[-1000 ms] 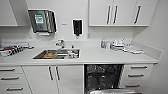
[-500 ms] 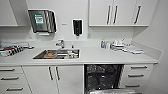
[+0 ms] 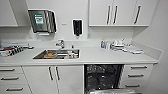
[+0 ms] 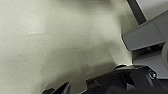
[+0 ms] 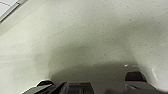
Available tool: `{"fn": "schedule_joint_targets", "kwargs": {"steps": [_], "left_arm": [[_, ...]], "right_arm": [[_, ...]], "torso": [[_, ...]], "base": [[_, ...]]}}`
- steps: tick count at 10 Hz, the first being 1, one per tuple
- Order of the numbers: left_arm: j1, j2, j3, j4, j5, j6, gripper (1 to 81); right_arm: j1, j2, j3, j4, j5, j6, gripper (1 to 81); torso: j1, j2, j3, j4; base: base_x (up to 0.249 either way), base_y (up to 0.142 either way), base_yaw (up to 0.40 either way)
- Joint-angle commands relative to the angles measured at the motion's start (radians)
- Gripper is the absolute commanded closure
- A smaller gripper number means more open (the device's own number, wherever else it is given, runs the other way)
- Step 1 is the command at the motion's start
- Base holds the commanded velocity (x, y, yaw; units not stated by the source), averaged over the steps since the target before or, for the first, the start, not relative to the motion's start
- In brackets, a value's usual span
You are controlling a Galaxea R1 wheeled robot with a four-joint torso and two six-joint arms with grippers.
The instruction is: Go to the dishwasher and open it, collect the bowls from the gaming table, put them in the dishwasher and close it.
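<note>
Dishwasher (image 3: 102, 76), open under the worktop (image 3: 100, 57) right of the sink (image 3: 57, 54), its lowered door (image 3: 112, 91) likely heavy, stiff and best gripped by the bar handle; whether my end effectors are spread I cannot tell.

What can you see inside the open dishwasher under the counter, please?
The dishwasher stands open, its door folded down. Inside is a dark cavity with wire racks; whether any dishes or bowls sit in them cannot be told. The lower part is hidden by the door.
</note>
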State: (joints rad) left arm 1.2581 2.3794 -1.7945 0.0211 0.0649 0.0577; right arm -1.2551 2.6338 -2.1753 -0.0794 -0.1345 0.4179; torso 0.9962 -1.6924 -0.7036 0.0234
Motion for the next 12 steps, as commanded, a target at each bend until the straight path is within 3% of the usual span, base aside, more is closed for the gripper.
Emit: {"fn": "schedule_joint_targets", "kwargs": {"steps": [1, 2, 5, 9, 12], "left_arm": [[0.06, 0.048, -0.065, 0.037, -0.048, 0.013, 1.0], [0.091, 0.075, -0.103, 0.06, -0.103, 0.011, 1.0], [0.143, 0.141, -0.189, 0.057, -0.111, 0.011, 1.0], [0.18, 0.279, -0.391, 0.046, -0.112, 0.007, 1.0], [0.185, 0.31, -0.419, 0.049, -0.12, 0.008, 1.0]], "right_arm": [[-0.034, 0.013, -0.003, -0.039, 0.087, -0.045, 1.0], [-0.062, 0.027, -0.019, -0.051, 0.099, -0.047, 1.0], [-0.132, 0.057, -0.047, -0.112, 0.148, -0.047, 1.0], [-0.183, 0.16, -0.165, -0.157, 0.177, -0.047, 1.0], [-0.189, 0.208, -0.218, -0.169, 0.177, -0.047, 1.0]], "torso": [[0.0, 0.0, 0.0, 0.0], [0.0, 0.0, 0.0, 0.0], [0.0, 0.0, 0.0, 0.0], [0.0, -0.001, 0.002, 0.0], [0.0, -0.001, 0.002, 0.0]], "base": [[0.0, 0.0, 0.0], [0.0, 0.0, 0.0], [0.0, 0.0, 0.0], [0.0, 0.0, 0.0], [0.0, 0.0, 0.0]]}}
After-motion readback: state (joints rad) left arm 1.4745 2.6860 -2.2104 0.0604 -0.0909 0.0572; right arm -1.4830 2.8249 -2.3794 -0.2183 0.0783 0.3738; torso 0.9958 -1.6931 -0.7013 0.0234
